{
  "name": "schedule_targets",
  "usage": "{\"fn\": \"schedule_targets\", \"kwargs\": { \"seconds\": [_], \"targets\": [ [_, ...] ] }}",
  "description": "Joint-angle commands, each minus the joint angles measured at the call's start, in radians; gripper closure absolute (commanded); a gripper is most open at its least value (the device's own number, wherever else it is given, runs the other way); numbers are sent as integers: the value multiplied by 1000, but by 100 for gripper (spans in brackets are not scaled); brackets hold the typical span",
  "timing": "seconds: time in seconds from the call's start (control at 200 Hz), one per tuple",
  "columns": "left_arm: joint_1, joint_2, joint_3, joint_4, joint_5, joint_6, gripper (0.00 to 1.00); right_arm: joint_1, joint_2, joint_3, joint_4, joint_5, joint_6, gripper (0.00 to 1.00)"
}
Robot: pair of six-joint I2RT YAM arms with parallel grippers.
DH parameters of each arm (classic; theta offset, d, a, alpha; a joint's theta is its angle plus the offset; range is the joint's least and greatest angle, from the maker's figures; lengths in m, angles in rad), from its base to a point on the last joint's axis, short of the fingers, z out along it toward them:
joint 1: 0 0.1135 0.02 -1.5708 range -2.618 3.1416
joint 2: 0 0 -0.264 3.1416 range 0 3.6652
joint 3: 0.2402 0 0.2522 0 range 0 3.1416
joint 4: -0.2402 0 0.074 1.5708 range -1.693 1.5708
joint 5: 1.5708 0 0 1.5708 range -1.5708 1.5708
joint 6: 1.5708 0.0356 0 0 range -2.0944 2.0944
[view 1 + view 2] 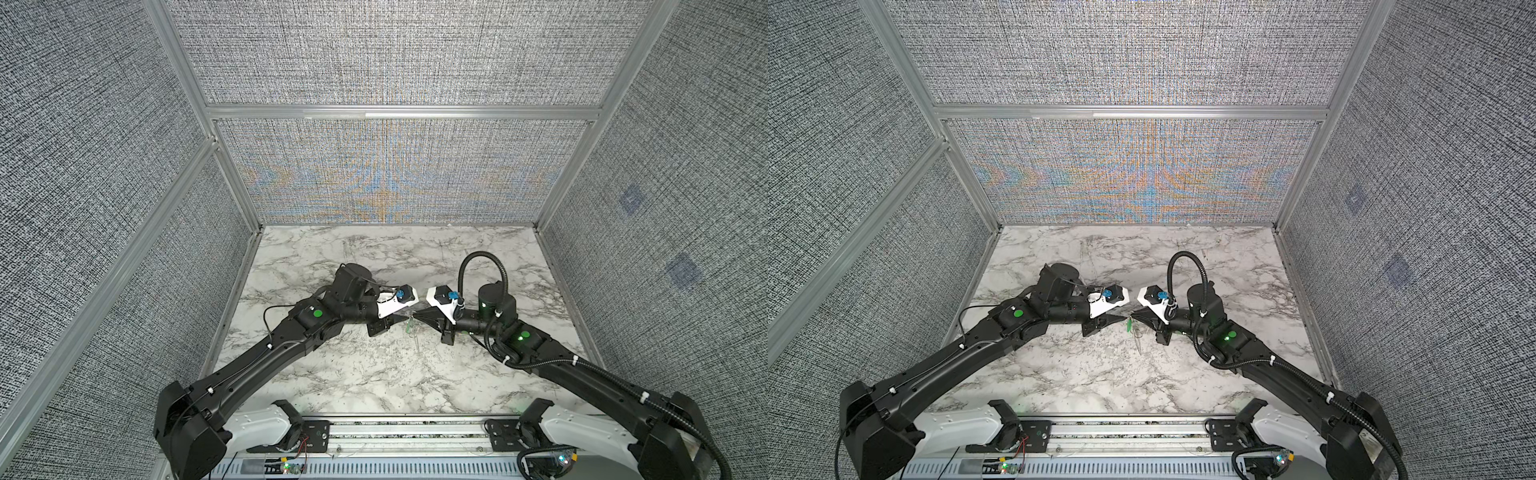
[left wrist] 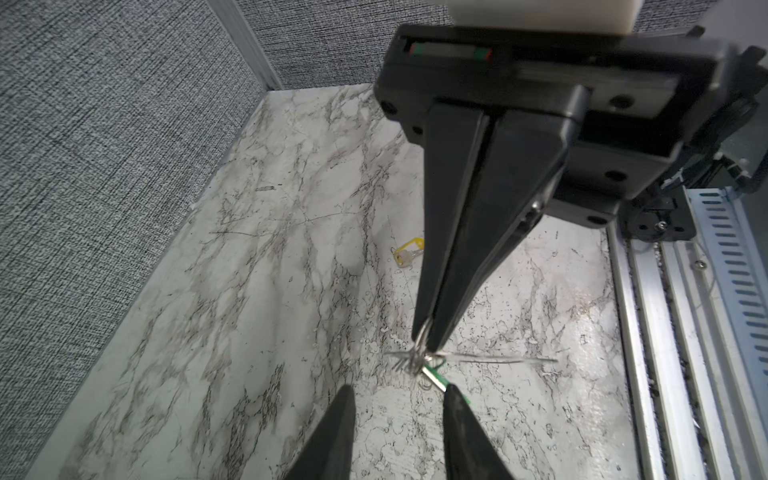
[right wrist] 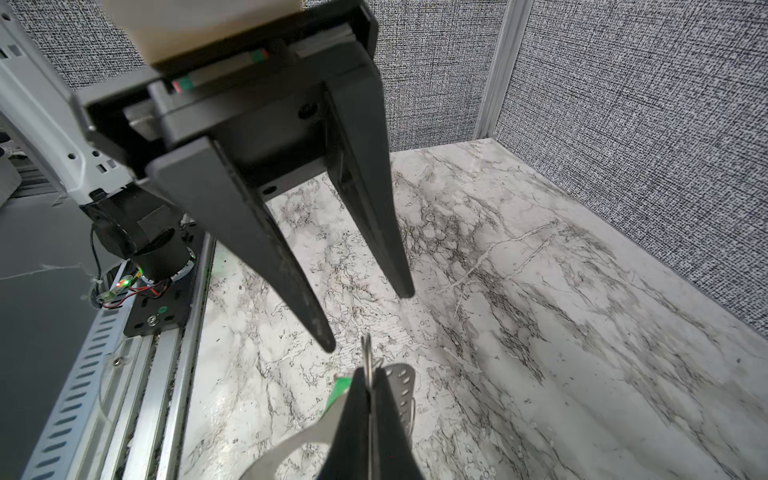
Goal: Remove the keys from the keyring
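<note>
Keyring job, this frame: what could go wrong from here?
1. The right gripper pinches the wire ring only at its very tips; it might slip and drop.
2. The left gripper is open, holding nothing; closing in, it may miss or knock the dangling green-tagged key.

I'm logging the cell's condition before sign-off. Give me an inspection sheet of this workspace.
Surface: white, grey-veined marble-pattern tabletop, scuffed.
Job's things: thin metal keyring held in the air, green-tagged key hanging below it; yellow-tagged key lying loose on the tabletop.
Clutter: nothing seen.
Grippers: right end effector shut on the keyring; left end effector open, facing it.
Cables: black corrugated hose arched over the right arm; thin black cable looping off the left arm.
Surroundings: grey woven wall panels in aluminium framing.
</note>
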Motion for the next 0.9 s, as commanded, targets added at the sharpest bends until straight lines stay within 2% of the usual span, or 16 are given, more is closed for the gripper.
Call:
{"fn": "schedule_targets", "kwargs": {
  "seconds": [0.0,0.385,0.7,0.895],
  "targets": [
    [2,-42,-62,152,-27,-106,62,16,2,1,35,54,25,100],
    [8,-120,-237,345,-127,-262,62,109,26,64,-22,343,136,100],
    [18,-118,-289,425,-107,-319,62,143,42,72,-15,400,158,100],
    [24,-119,-286,438,-98,-326,67,150,49,77,-17,409,146,100]
  ]
}}
